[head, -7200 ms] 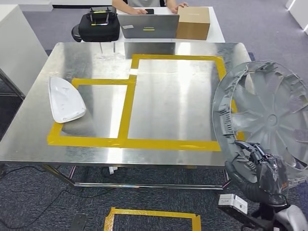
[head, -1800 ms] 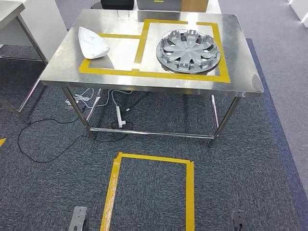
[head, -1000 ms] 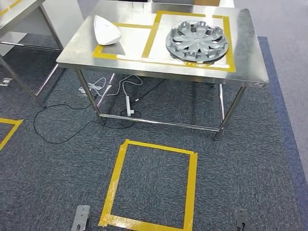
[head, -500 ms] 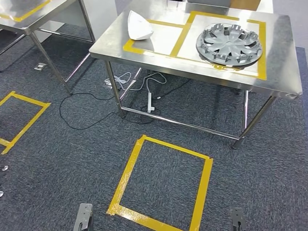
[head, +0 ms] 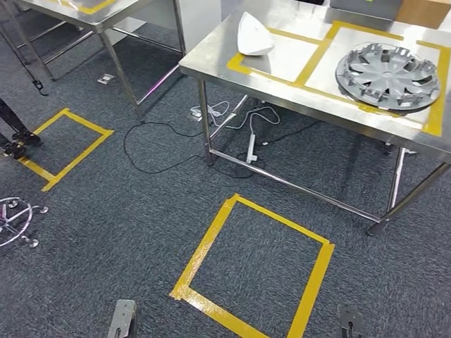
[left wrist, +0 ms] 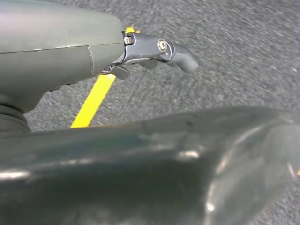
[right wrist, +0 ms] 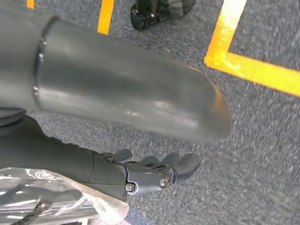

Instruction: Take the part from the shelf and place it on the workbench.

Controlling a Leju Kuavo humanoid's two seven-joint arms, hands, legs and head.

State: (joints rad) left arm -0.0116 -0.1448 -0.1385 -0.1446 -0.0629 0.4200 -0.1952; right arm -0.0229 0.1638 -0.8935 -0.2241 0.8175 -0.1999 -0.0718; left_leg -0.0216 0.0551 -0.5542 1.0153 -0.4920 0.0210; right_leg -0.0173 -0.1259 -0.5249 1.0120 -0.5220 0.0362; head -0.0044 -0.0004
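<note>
- The part, a grey wheel cover, lies flat on the steel workbench inside the larger square of yellow tape; by the look of it the placing is done.
- Beside it, in the smaller taped box, rests a white shell, well apart from the wheel cover.
- Left hand: fingers out straight and loose over the carpet, holding nothing.
- Right hand: fingers lightly curled and apart, nothing between them, hanging above the grey floor.
- On the carpet, a yellow floor square sits right ahead, another floor square off to the side, and cables trail under the bench.
- My read: the step now is walking clear, perhaps to fetch another piece.
- To do it well: keep both arms hanging close, stay off the cables and bench legs, and square up on the tape marks before stopping.
</note>
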